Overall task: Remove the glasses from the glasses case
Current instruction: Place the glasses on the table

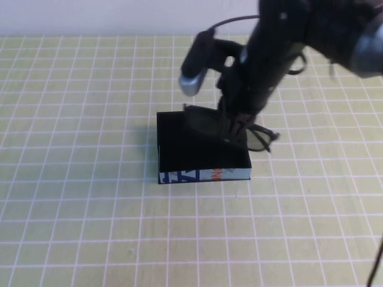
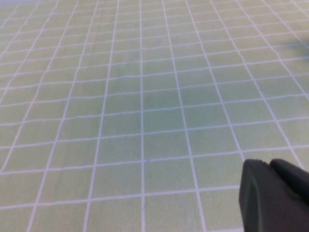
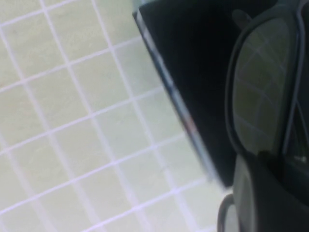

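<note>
Left wrist view: green mat with a white grid fills the picture. The left gripper, a black part only, stands over the mat with nothing beneath it.

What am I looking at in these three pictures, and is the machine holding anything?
This is a two-armed table robot. The overhead picture comes from a raised camera; the other two come from cameras on each wrist. On the green gridded mat sits a black rectangular glasses case with a white printed front strip. The right hand reaches down over the case's right side and grips black plastic-framed glasses with clear lenses, which stick out past that edge. Its wrist picture shows one lens up close. The left hand is out of the overhead picture, hanging over bare mat.
</note>
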You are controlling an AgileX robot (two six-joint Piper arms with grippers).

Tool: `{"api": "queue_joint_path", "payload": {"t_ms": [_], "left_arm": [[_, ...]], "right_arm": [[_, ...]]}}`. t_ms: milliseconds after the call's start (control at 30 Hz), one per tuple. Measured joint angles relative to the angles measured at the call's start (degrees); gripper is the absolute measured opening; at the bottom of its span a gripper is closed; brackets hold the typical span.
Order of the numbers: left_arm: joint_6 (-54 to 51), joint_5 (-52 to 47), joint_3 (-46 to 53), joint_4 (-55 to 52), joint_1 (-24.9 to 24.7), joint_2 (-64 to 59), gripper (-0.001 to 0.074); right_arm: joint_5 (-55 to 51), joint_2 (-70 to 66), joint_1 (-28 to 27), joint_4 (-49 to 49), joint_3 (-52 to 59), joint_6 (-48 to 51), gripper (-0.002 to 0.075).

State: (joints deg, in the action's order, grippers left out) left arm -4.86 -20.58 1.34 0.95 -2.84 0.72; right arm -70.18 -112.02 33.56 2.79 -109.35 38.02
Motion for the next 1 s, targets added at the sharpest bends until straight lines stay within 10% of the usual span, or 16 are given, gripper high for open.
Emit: {"api": "queue_joint_path", "payload": {"t_ms": [433,1000], "left_arm": [[0.00,0.00,0.00,0.00,0.00,0.00,-0.0004],[0.00,0.00,0.00,0.00,0.00,0.00,-0.0004]], "right_arm": [[20.72,26.55,-18.20,-0.03,42.33,-41.98,0.0011],[29.49,12.17,-22.08,19.53,47.19,-26.33,0.0011]]}}
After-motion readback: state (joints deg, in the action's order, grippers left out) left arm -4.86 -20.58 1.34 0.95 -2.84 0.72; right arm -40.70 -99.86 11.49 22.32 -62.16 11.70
